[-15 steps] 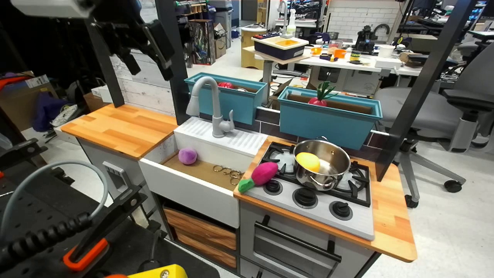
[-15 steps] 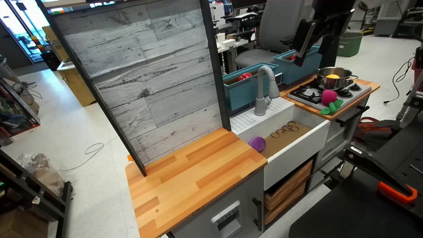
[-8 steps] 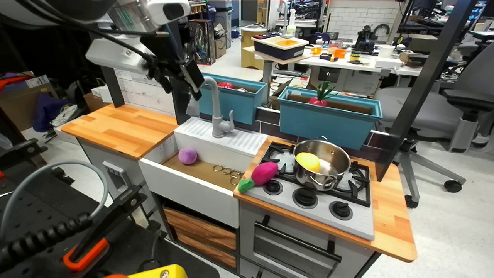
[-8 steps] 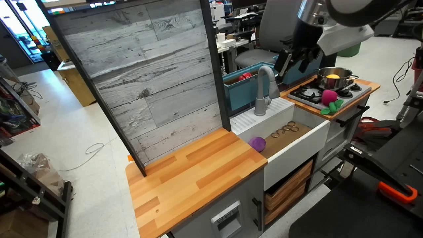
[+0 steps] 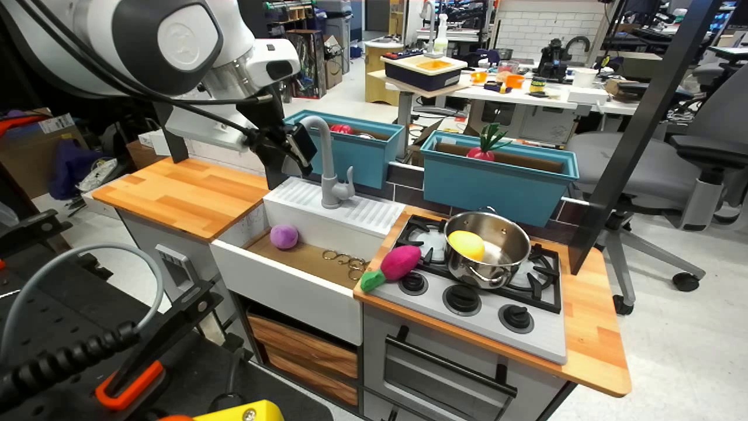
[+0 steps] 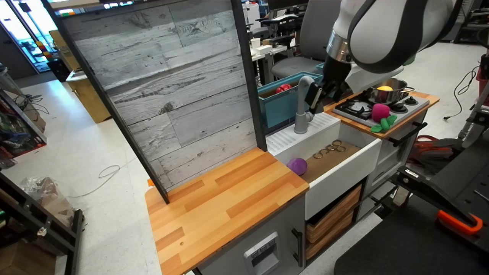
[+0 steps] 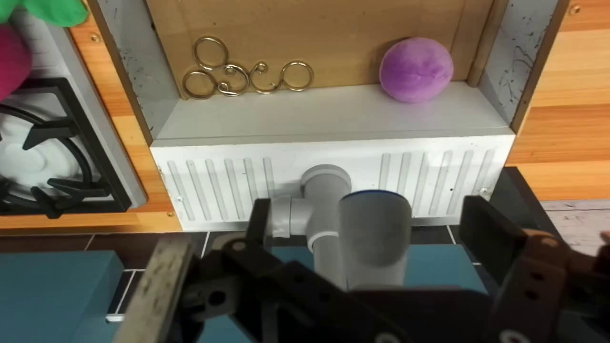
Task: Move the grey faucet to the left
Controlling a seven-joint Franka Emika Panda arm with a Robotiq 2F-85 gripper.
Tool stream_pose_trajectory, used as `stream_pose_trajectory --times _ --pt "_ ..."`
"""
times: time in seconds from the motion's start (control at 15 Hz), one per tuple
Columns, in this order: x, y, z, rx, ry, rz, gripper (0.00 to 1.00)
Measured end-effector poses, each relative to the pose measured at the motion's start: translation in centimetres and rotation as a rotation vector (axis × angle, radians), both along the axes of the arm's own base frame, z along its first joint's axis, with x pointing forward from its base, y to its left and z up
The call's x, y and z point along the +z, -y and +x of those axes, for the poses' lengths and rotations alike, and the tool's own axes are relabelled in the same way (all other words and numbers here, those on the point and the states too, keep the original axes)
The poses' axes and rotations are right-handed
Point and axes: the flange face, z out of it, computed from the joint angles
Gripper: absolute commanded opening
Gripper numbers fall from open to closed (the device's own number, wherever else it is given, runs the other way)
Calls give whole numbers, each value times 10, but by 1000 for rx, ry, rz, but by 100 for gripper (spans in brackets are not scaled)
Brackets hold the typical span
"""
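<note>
The grey faucet (image 5: 326,155) stands upright on the white ledge behind the sink, also in an exterior view (image 6: 301,122). Its knob handle (image 5: 342,186) is at the base. My gripper (image 7: 368,214) is open, its two black fingers apart. In the wrist view the faucet's hanging spout head (image 7: 374,233) lies between the fingers, with a gap on both sides. In both exterior views the gripper is at the spout and covers much of it; it shows there in an exterior view (image 5: 299,155) and again from another side (image 6: 316,100). The arch top stays visible.
Teal planters (image 5: 362,158) hang behind the faucet. A dark post (image 6: 250,76) rises near it. The sink (image 5: 292,292) holds a purple ball (image 5: 284,237) and gold hooks (image 7: 238,78). A silver pot (image 5: 488,269) and a pink toy vegetable (image 5: 400,262) are on the stove side.
My gripper has come down from above toward the faucet and now has the spout between its fingers in the wrist view. The faucet has not visibly moved.
</note>
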Motion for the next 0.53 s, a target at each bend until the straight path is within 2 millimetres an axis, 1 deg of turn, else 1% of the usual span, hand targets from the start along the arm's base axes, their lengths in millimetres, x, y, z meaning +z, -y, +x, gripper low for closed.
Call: stream_pose_trajectory --times 0.27,0.53 --pt "-9 -13 14 25 14 -2 100" --pt "-16 -34 13 44 -26 14 100"
